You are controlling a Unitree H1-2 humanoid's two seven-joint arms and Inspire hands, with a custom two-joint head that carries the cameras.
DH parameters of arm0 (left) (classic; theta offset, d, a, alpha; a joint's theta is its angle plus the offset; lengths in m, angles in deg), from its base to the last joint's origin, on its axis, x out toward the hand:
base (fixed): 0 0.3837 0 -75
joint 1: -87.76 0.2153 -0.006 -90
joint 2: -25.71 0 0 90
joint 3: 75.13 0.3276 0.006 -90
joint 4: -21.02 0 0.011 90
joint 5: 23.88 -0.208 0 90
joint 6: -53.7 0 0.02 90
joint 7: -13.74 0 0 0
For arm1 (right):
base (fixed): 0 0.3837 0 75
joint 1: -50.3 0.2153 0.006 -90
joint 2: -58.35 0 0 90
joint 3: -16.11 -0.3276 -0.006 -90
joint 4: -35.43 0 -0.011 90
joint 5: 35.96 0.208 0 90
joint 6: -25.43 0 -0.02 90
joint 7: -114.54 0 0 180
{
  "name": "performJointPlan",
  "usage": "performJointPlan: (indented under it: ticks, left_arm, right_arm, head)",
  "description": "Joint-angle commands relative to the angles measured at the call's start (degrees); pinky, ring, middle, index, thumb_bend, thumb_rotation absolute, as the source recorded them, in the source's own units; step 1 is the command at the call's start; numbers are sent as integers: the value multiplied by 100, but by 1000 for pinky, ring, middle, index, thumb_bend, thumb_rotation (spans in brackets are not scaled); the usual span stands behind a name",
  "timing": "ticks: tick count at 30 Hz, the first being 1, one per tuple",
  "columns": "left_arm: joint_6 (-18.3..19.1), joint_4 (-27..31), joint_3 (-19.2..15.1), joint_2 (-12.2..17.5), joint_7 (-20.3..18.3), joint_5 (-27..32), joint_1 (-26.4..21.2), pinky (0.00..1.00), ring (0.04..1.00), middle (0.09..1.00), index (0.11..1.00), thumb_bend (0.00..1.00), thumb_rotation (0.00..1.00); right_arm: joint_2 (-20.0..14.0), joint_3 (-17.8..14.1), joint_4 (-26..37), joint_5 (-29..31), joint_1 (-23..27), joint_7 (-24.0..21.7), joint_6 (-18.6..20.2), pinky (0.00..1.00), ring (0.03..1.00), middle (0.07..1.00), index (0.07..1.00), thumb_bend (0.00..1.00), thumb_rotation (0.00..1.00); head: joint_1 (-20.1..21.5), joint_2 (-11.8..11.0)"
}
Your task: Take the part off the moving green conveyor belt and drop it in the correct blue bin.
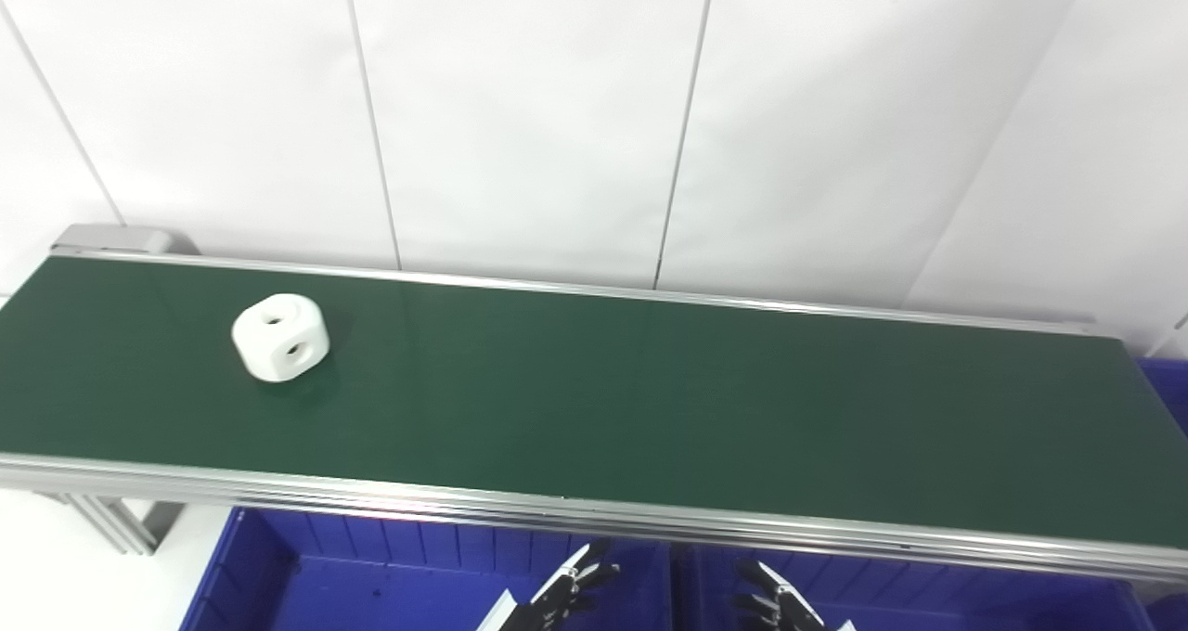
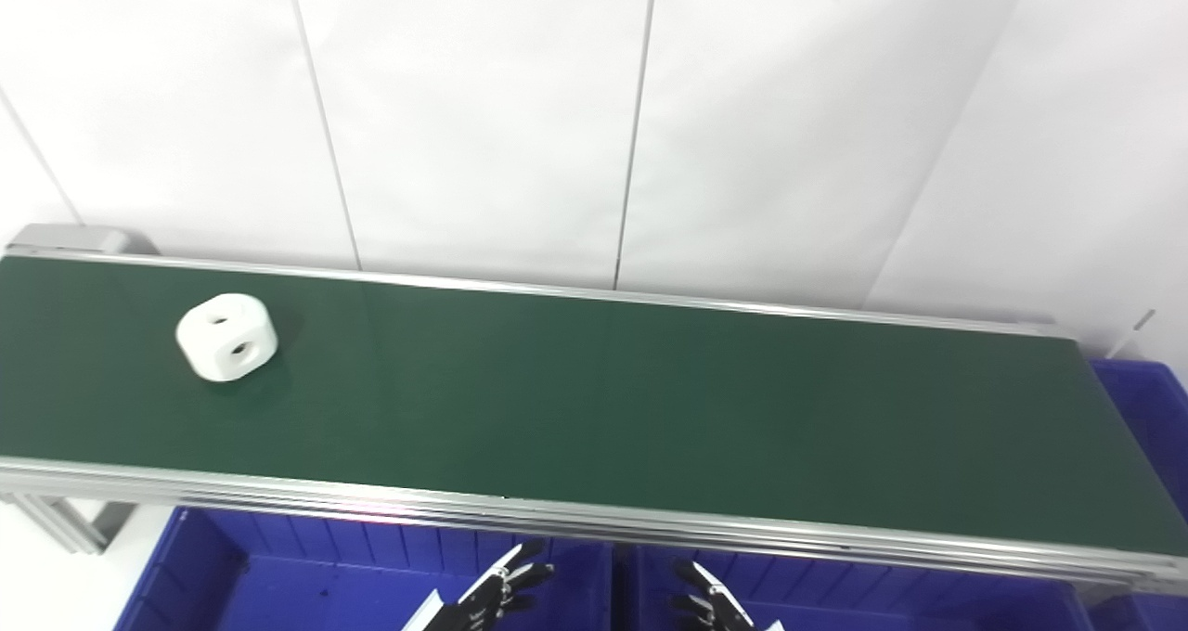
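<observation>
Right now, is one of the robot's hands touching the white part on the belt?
No. The white part lies alone on the green belt, while both hands, left and right, are low over the blue bins.

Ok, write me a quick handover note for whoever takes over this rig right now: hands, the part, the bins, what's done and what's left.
Left hand: open, holding nothing, low over the near left blue bin.
Right hand: open, holding nothing, low over the near right blue bin.
White part, rounded block with holes: lying on the green conveyor belt near its left end, untouched.
A third blue bin shows at the belt's right end.
Done: nothing yet.
Left: grasp the part off the belt and drop it into the correct bin; which one cannot be told from these views.
</observation>
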State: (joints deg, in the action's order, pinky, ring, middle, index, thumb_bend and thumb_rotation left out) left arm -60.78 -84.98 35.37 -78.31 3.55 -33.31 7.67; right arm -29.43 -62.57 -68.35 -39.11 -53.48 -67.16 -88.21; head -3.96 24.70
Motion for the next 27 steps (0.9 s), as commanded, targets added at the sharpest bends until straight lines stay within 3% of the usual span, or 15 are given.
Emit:
performJointPlan:
  ticks: [1, 10, 22, 27]
  left_arm:
    - [-242, 42, 40, -49, 119, -52, -120, 834, 902, 887, 942, 1000, 731]
    - [-241, -55, 163, -69, 223, -88, -191, 839, 908, 885, 941, 1000, 738]
    - [-239, -150, 208, -49, 284, -62, -280, 829, 902, 878, 927, 1000, 736]
    - [-241, 231, 314, 59, 94, 67, -173, 803, 891, 877, 913, 1000, 745]
  right_arm:
    - [-46, -26, 79, 111, 54, -53, -329, 766, 830, 910, 887, 918, 991]
    - [-123, -67, -12, 118, 75, -61, -329, 772, 828, 911, 889, 921, 1000]
    - [-84, -131, -153, 118, 177, -152, -329, 773, 836, 917, 898, 899, 1000]
    - [-54, -90, -253, 104, 263, -142, -329, 768, 838, 921, 897, 889, 1000]
  head:
    - [-3, -26]
    - [-352, -50]
    - [-383, -60]
    - [-400, -59]
